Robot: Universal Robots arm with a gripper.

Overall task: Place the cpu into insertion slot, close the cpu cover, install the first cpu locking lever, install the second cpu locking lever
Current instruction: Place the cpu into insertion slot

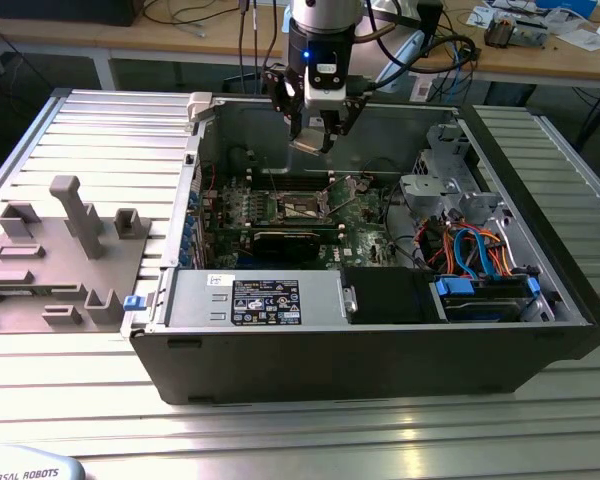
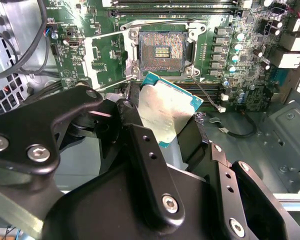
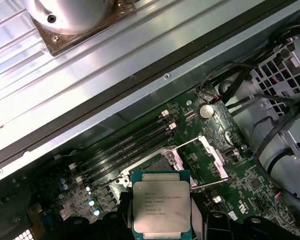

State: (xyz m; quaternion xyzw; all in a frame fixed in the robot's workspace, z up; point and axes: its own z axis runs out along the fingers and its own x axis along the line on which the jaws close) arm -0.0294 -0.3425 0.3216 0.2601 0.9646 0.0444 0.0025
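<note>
My gripper (image 1: pixel 313 135) hangs above the open computer case, shut on the cpu (image 1: pixel 308 146), which tilts between the fingers. In the second wrist view the cpu (image 2: pixel 168 113) shows its silver underside, held by black fingers (image 2: pixel 135 131) well above the board. In the first wrist view the cpu (image 3: pixel 161 207) shows its dull metal top. The insertion slot (image 2: pixel 161 51) lies bare and dark on the green board (image 2: pixel 250 95), a short way beyond the chip, and also shows in the exterior view (image 1: pixel 302 207). The cpu cover (image 3: pixel 211 152) stands swung open beside it. Two thin locking levers (image 2: pixel 107 36) stick out, unlatched.
Long memory slots (image 3: pixel 125 145) run beside the socket, and a black card (image 1: pixel 290 243) lies in front of it. A power supply (image 1: pixel 260 300) and drives with blue and orange cables (image 1: pixel 475 250) fill the case front. A grey fixture plate (image 1: pixel 60 250) sits at the exterior view's left.
</note>
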